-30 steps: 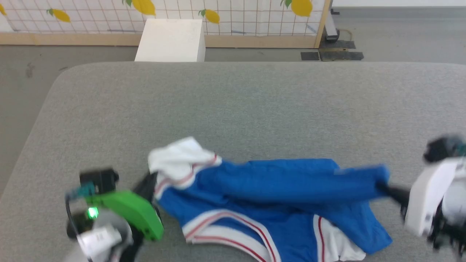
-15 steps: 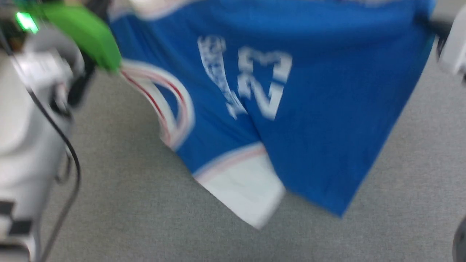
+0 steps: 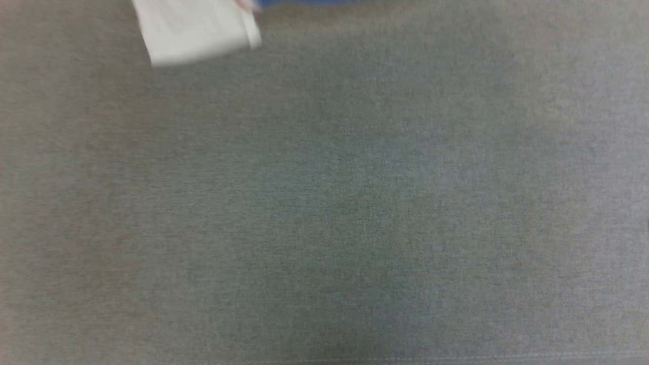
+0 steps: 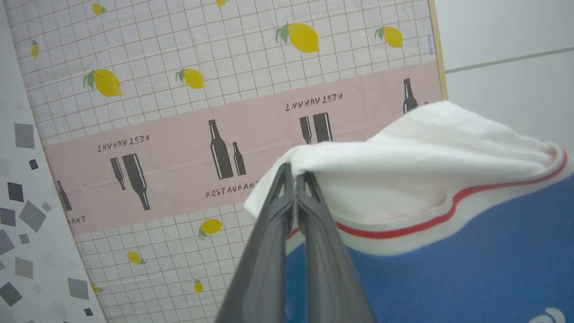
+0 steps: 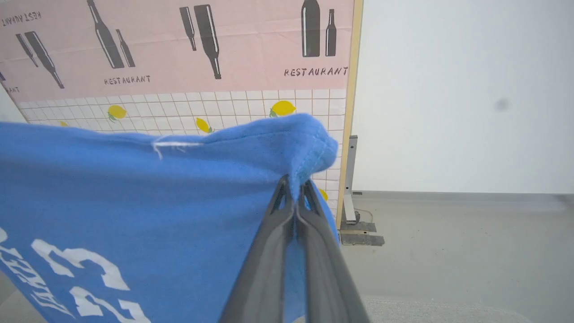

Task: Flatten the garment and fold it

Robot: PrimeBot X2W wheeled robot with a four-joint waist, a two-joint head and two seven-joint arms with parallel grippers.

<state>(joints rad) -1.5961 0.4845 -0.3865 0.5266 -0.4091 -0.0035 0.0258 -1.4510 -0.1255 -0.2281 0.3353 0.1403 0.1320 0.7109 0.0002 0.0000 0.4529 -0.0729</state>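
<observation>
Left gripper (image 4: 294,177) is pinched tight on the white sleeve (image 4: 426,148) of the garment (image 4: 448,287). Right gripper (image 5: 294,186) is pinched tight on a blue hem corner, and both sets of fingers point toward the far lemon-print backdrop (image 4: 179,54). The garment hangs from both grips, stretched left to right, with a white flap (image 3: 195,30) dangling over the grey surface (image 3: 324,203), far left.

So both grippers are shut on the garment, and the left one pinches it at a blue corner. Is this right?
Not quite. The left gripper pinches the garment at its white sleeve, as the left wrist view shows. The right gripper is shut on it too.
</observation>
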